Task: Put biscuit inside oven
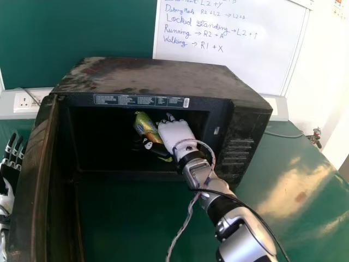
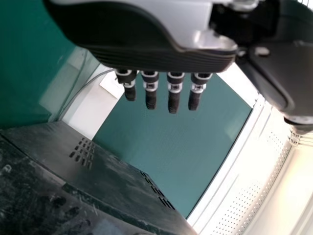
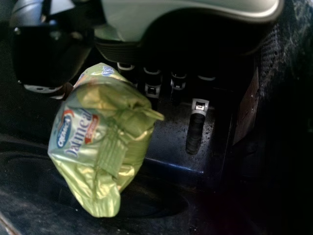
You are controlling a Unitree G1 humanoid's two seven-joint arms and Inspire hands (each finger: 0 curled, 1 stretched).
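The biscuit packet (image 1: 144, 125) is inside the oven (image 1: 152, 76). Left of the oven's opening is its open door (image 1: 34, 180), and the left hand (image 1: 6, 197) is past that, fingers straight, holding nothing. In the oven, the packet looks light and soft, with a shiny wrap that could slip. The biscuits in it may crack if squeezed hard. Best to hold its fat middle gently, not its thin end. At the packet's right, the right hand (image 1: 175, 132) reaches into the oven, its fingers partly bent and its thumb across the packet, seeming to pinch it.
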